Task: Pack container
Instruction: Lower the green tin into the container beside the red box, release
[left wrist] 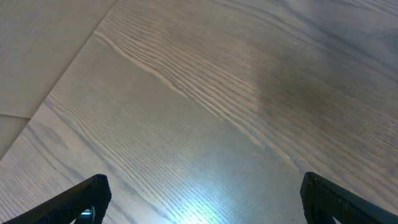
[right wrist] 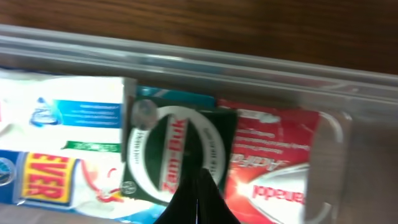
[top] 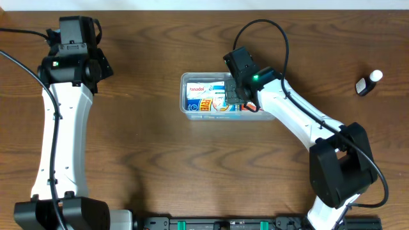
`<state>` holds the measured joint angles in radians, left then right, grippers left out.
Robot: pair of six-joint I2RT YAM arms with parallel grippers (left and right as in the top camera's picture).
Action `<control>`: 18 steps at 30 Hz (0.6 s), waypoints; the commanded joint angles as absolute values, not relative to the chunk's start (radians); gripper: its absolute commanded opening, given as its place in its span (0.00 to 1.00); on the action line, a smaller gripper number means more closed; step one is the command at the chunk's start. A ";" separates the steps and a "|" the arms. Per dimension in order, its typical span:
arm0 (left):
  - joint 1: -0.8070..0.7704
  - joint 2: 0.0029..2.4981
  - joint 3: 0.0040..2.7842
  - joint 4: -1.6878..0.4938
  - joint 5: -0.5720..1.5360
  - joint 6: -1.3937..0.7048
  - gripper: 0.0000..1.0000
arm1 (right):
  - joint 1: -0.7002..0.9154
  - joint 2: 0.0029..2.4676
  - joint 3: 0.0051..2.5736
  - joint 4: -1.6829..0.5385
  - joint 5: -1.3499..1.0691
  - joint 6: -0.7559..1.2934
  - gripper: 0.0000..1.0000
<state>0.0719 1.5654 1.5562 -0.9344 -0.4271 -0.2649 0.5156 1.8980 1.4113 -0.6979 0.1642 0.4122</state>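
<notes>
1. Position of the task's thing. The container (top: 184,97) sits at table centre, its long axis running left to right in the overhead view. It holds several flat packs laid side by side: a white Panadol box (top: 197,89) at its left end and more cartons toward the right.

2. Right claw. The right gripper (top: 239,96) hangs directly over the right half of the container. In the right wrist view its tips (right wrist: 199,198) are pressed together to a point with nothing visible between them. I read it as closed and empty. Directly below the tips lies a green Zam-Buk pack (right wrist: 177,155), with a red Panadol carton (right wrist: 273,168) touching it on one side and a white-and-blue box (right wrist: 62,112) on the other. The container rim (right wrist: 249,65) runs across just beyond them.

3. Left claw. The left gripper (left wrist: 205,186) is spread wide, holding nothing, over bare wood at the far left corner, well apart from the container.

4. Governing relation. The container lies straight beneath the right claw. The right arm is by far the nearer, so I judge any move at the tub belongs to it.

5. Surface and room. The table (top: 160,160) is flat, grained wood. A small dark bottle with a white cap (top: 369,83) lies well to the right, on the right arm's side.
</notes>
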 commanded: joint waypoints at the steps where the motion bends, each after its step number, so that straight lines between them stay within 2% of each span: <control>1: 0.075 1.562 1.563 -0.935 -0.450 -0.263 0.98 | 0.506 1.891 1.411 -0.706 0.245 0.404 0.01; 18: 0.075 1.562 1.563 -0.935 -0.450 -0.263 0.98 | 0.502 1.976 1.410 -0.710 0.268 0.456 0.02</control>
<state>0.0719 1.5654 1.5562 -0.9344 -0.4271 -0.2646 0.5148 1.9480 1.4113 -0.7120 0.2581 0.4366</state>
